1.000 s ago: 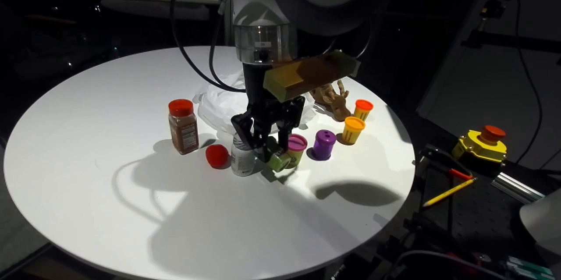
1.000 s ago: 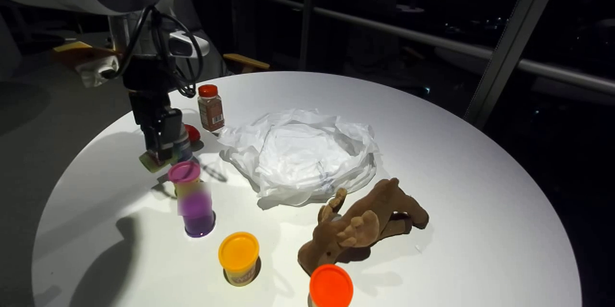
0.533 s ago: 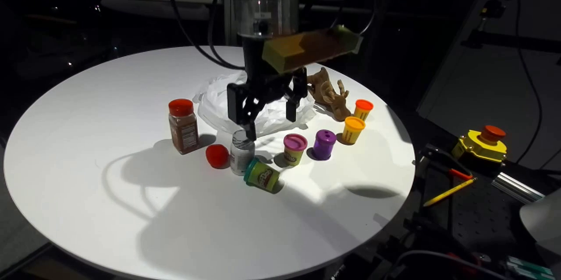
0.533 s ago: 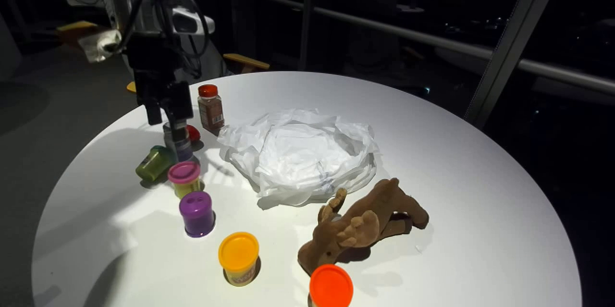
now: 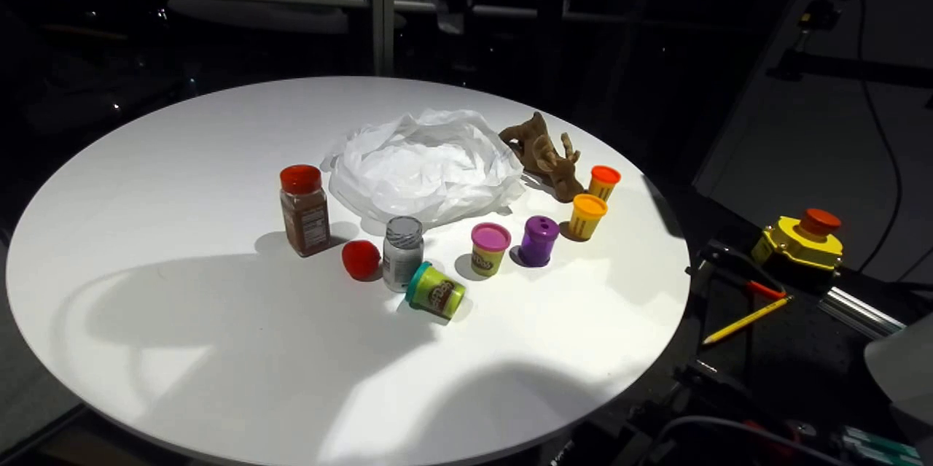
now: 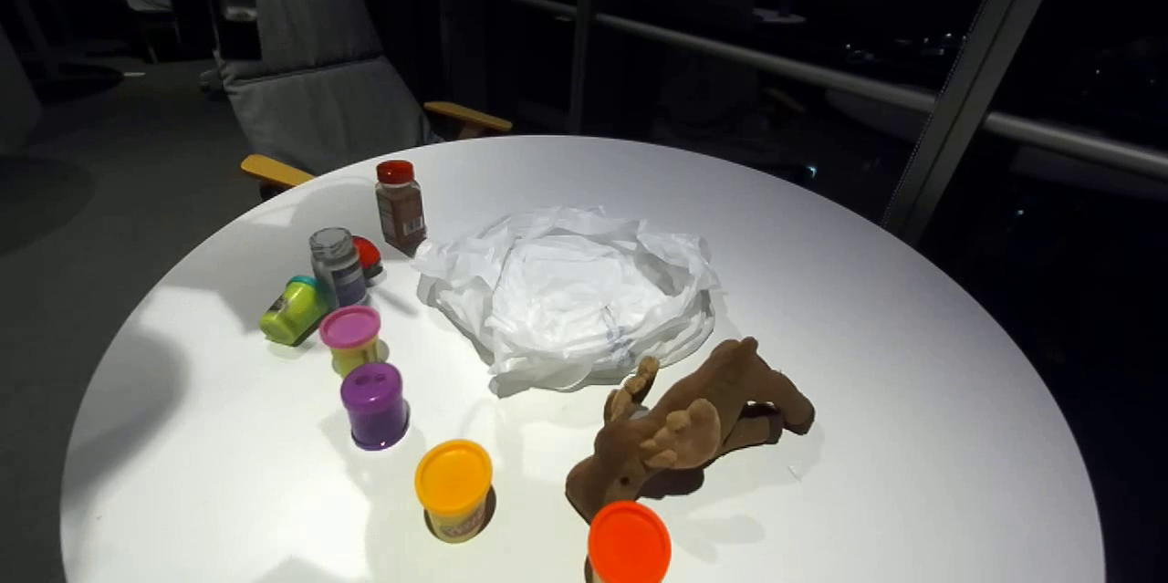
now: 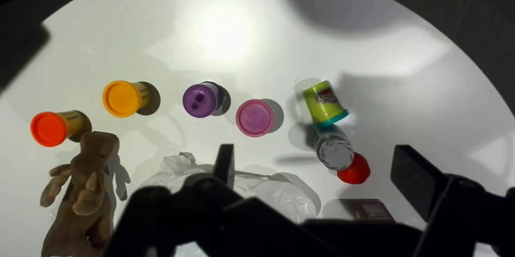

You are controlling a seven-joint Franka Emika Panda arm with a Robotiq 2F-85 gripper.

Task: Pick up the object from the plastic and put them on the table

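The object's pieces all stand or lie on the white table (image 5: 255,378), outside the plastic (image 6: 566,300). The green-yellow pot (image 5: 435,292) lies on its side, its teal lid against the upright grey-white can (image 5: 403,254). A red ball (image 5: 361,259) and the red-capped brown jar (image 5: 305,211) are close by. Pink-lidded (image 7: 255,118), purple (image 7: 201,100), orange-lidded (image 7: 122,98) and red-lidded (image 7: 50,129) pieces form a row towards the brown figure (image 6: 684,428). High above them, my gripper (image 7: 315,148) is open in the wrist view, nothing between its fingers. Neither exterior view shows it.
Crumpled film spreads over the middle of the table, its near edge close to the row of pots. Beyond the rim are a chair (image 6: 319,90) and a dark side bench bearing a yellow box with a red button (image 5: 802,241).
A second ago the green-yellow pot was tilted at my fingers. They opened and it came to lie against the can. My arm then rose out of both exterior views.
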